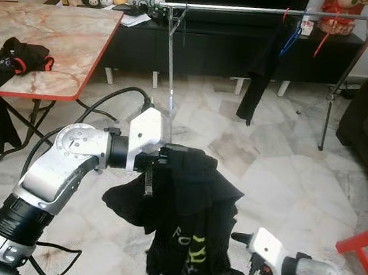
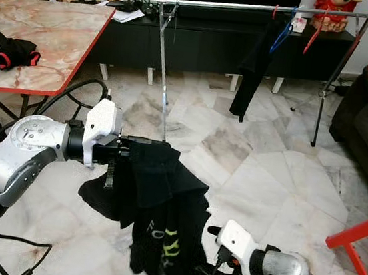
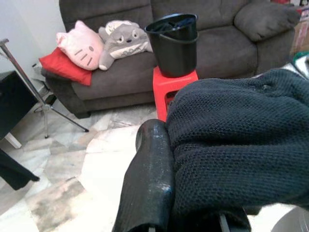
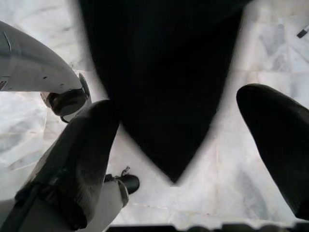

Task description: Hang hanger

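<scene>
Right hand point(image 4: 183, 159) fingers apart under the black garment point(image 1: 191, 219); left hand point(image 1: 157, 164) clamped on that garment, rack point(image 1: 266, 12) beyond.

Black garment point(image 1: 190, 225), knit texture, yellow-green lettering on lower part, draped over left gripper point(image 1: 160, 165) and hanging limp above marble floor. Hanger itself hidden under the cloth; cannot confirm shape. Silver clothes rail point(image 1: 273, 12) stands well apart, across the room, carrying one black garment point(image 1: 263, 70) and blue and red hangers point(image 1: 291, 38).
</scene>
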